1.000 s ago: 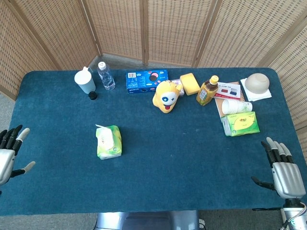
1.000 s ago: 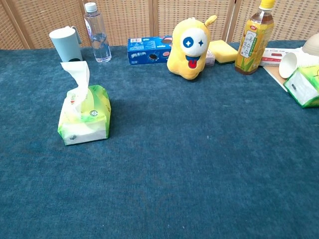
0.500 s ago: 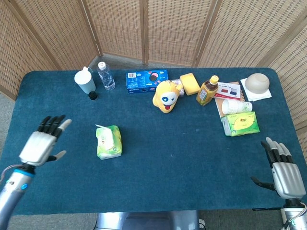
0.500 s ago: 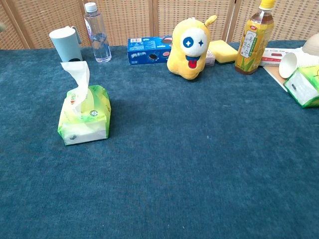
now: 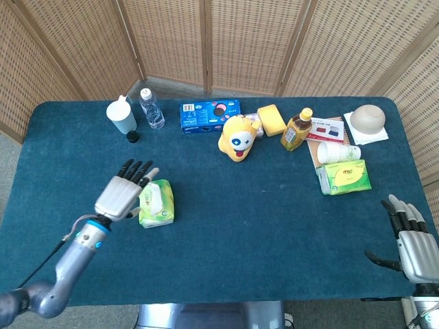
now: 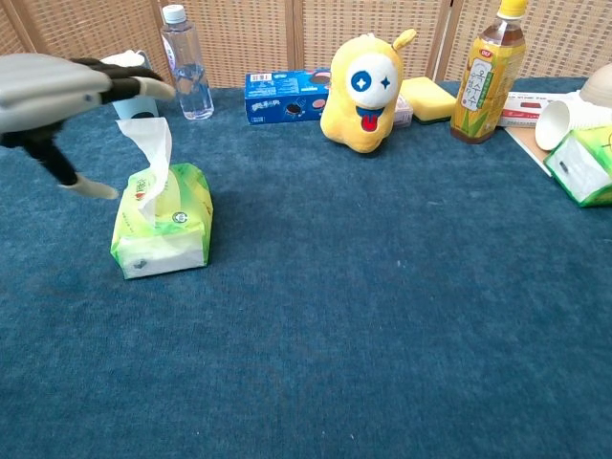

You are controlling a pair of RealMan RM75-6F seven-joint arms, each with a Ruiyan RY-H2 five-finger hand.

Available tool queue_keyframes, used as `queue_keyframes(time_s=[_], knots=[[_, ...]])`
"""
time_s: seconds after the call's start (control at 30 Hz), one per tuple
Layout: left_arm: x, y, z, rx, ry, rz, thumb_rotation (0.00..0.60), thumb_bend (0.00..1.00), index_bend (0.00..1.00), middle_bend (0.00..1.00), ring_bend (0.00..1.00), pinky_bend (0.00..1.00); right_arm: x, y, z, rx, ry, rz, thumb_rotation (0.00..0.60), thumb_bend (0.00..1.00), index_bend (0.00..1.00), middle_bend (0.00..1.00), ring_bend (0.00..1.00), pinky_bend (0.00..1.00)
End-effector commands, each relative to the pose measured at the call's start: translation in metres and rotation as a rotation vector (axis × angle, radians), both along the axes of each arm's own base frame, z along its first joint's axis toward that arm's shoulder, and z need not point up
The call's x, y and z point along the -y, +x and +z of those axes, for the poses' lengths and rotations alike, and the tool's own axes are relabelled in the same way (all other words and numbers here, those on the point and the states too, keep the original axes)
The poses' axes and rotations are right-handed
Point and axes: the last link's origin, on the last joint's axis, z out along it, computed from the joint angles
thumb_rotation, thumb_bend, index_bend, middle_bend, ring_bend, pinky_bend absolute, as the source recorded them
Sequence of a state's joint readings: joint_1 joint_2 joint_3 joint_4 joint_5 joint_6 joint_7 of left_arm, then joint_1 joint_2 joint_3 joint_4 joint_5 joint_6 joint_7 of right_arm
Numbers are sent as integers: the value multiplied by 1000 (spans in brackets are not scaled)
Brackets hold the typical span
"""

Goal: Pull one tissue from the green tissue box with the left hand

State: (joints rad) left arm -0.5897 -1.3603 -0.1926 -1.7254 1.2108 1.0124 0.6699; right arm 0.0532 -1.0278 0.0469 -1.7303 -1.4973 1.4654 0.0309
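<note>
The green tissue box (image 5: 158,204) (image 6: 163,222) lies on the blue table, left of the middle, with a white tissue (image 6: 148,153) standing up out of its top. My left hand (image 5: 123,194) (image 6: 59,96) hovers just left of and above the box, fingers spread and holding nothing; in the chest view it sits level with the tissue's tip, apart from it. At the table's front right corner my right hand (image 5: 411,240) is open and empty, and the chest view does not show it.
Along the back stand a pale blue cup (image 5: 121,116), a water bottle (image 5: 151,107), a blue biscuit box (image 5: 210,115), a yellow plush toy (image 5: 238,137), a sponge (image 5: 271,119) and a tea bottle (image 5: 297,129). A second green tissue pack (image 5: 344,177) lies at right.
My left hand has swung in from the table's left edge toward the tissue box and now shows in the chest view. The right hand has barely moved.
</note>
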Motion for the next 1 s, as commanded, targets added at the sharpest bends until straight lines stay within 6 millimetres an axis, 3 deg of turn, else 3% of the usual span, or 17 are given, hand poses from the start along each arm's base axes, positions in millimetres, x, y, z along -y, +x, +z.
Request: queue_keyframes(time_s=[0.03,0.13,0.2,0.3,0.5,0.6,0.8,1.0], knots=[[-8,13,-12,5,-14,-9,600,214,0,0,0,0,0,-1,1,4,3,-2,548,0,0,0,0,0],[-11,22,-20,9,-27,-19,600,299,62,31,17,93,1,-1,1,9,6,-4,549,0,0,0,0,0],[-12,26,-24,10,-31,-25,600,326,196,175,118,333,1,-1,1,13,7,-5,549,0,0,0,0,0],[-15,32,-31,-13,-15,-62,600,359,382,399,315,578,1,-1,2,19,7,-4,549,0,0,0,0,0],[-12,34,-44,-46,-8,-137,600,496,743,781,666,890,0,-2,5,35,3,-4,550,0,0,0,0,0],[-10,32,-45,-41,10,-163,600,507,787,852,733,946,0,-2,6,42,1,-3,552,0,0,0,0,0],[-5,20,-30,-65,39,-178,600,507,792,879,756,967,0,-2,6,48,5,-2,552,0,0,0,0,0],[-1,30,4,40,92,-207,600,507,792,884,756,967,0,-2,6,46,1,-3,553,0,0,0,0,0]])
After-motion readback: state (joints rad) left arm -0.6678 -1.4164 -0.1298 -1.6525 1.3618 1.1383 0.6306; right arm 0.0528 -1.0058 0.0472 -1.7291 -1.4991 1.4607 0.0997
